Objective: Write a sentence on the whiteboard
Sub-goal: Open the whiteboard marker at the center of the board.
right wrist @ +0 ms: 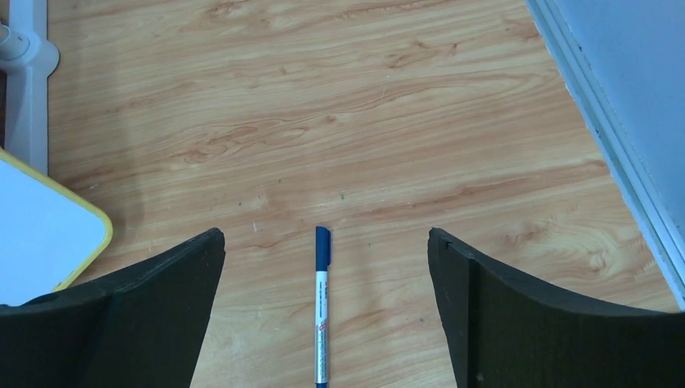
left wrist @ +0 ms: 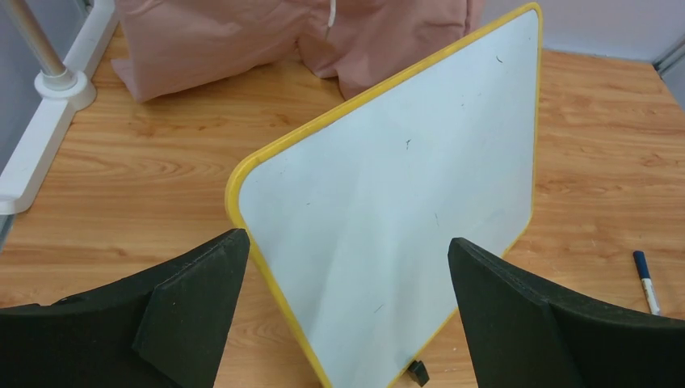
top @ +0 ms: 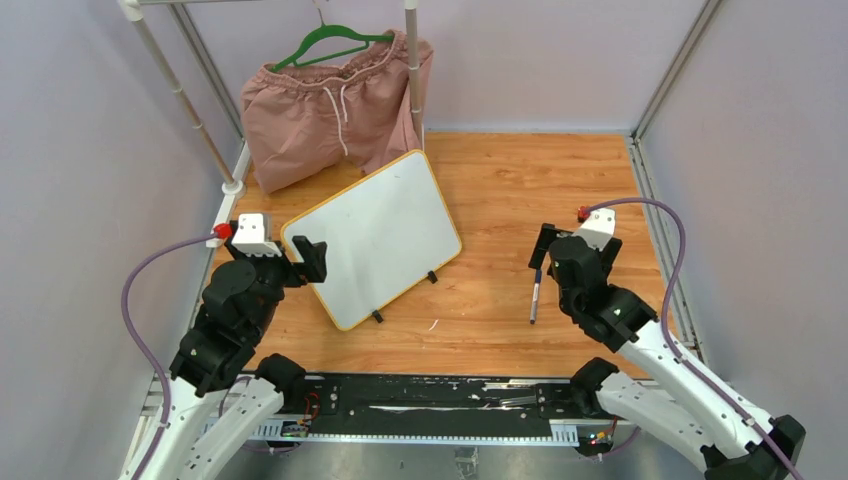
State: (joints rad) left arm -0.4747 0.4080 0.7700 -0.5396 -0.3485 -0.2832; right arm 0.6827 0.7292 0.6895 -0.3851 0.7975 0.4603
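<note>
So, the whiteboard (top: 375,235) is blank, nothing written yet. The pen (right wrist: 321,311) lies right of it, my right gripper (right wrist: 325,236) hovering above, spread wide. The left gripper (left wrist: 347,239) is spread too, empty. Next: drop down and pinch the pen.

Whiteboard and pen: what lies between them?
Only bare wooden tabletop lies between the whiteboard and the pen. The top view shows the whole stretch, and the right wrist view agrees.

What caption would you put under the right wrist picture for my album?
Open right end effector poised above a blue-capped marker on the wooden table.
</note>
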